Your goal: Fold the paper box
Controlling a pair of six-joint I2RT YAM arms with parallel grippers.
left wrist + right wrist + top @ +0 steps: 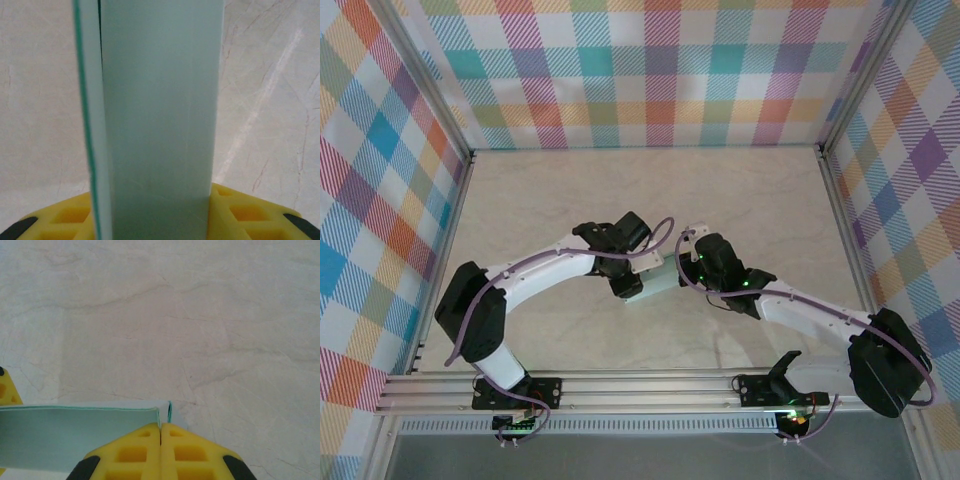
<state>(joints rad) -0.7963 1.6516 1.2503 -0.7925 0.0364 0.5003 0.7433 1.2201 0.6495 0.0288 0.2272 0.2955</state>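
Mint-green card marks the box (660, 279), which is over the middle of the pale marbled desk (620, 190), between your two wrists. Your left arm (535, 270) reaches in from the left and your right arm (800, 305) from the right; the box bridges the short gap between them.

From the left wrist, the box stands upright as a tall panel, with a thin teal-edged flap along its left side. The yellow left fingers (250, 212) touch it on both sides, so the left jaws are part-way apart and opening around the box.

From the right wrist, the right jaws are pressed together, the yellow right fingers (130, 452) meeting in a thin seam. The box's end lies just left of and behind those fingertips. A card edge is most likely nipped between them.

Plaid walls (650, 70) stand to the left, far side and right.
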